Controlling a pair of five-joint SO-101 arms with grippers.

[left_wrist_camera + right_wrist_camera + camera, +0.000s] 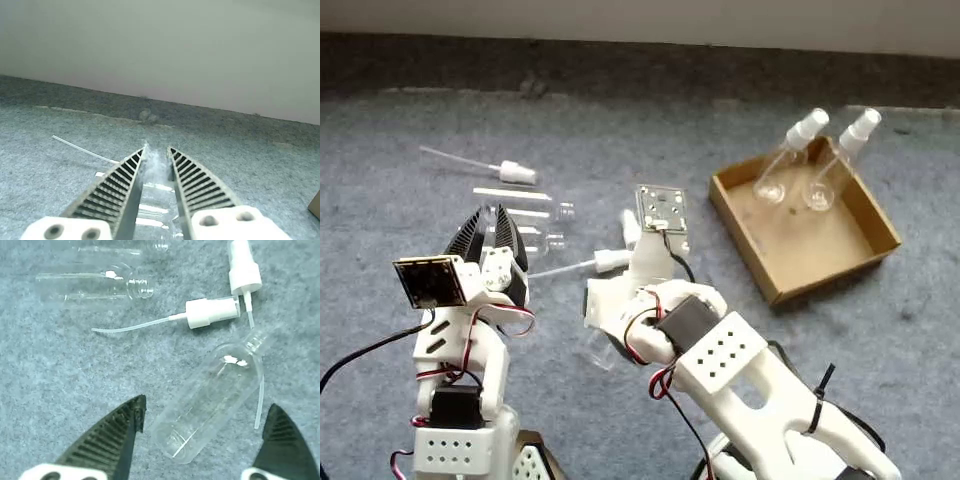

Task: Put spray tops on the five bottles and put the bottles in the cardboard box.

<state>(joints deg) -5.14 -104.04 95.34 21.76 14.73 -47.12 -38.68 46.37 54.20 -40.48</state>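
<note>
My left gripper (pixel 157 148) stands narrowly open just above two capless clear bottles (pixel 535 205) that lie side by side on the grey carpet; their glints show through the gap between its black fingers (pixel 117 187). My right gripper (pixel 207 405) is wide open over a third clear bottle (pixel 210 395), one finger on each side, not touching it. Two white spray tops (pixel 210 312) (pixel 244 270) lie by that bottle's neck. Another spray top (pixel 512 172) with a long tube lies beyond the left gripper (pixel 490 210). The cardboard box (pixel 835 272) holds two capped bottles (pixel 785 160) (pixel 835 160).
The box sits at the right, far from the left arm. A pale wall and a dark strip of floor run along the back edge of the carpet (pixel 620 140). Bare carpet lies between the right arm (pixel 720 350) and the box.
</note>
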